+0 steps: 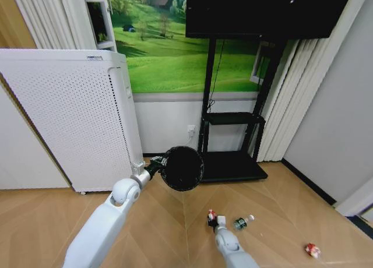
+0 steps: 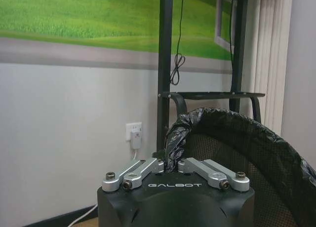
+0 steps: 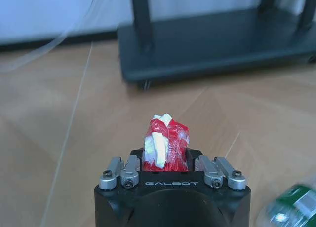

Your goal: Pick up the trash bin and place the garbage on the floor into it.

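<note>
My left gripper (image 1: 158, 164) is shut on the rim of the black mesh trash bin (image 1: 182, 168), holding it off the floor (image 1: 280, 192) with its mouth tipped toward me. In the left wrist view the left gripper (image 2: 172, 160) pinches the bin's black liner at the rim (image 2: 232, 138). Low at the front, my right gripper (image 1: 213, 219) is shut on a red-and-white scrap of garbage (image 1: 211, 214), which the right wrist view shows as a crumpled piece (image 3: 165, 145) between the fingers. A clear plastic bottle with a green label (image 1: 242, 222) lies just right of it, and another red-and-white scrap (image 1: 312, 250) lies farther right.
A tall white perforated appliance (image 1: 70, 116) stands at the left against the wall. The black TV stand and its base (image 1: 233, 166) are behind the bin, with a cable and wall socket (image 1: 190, 130) beside them. A dark skirting strip (image 1: 309, 180) runs along the right wall.
</note>
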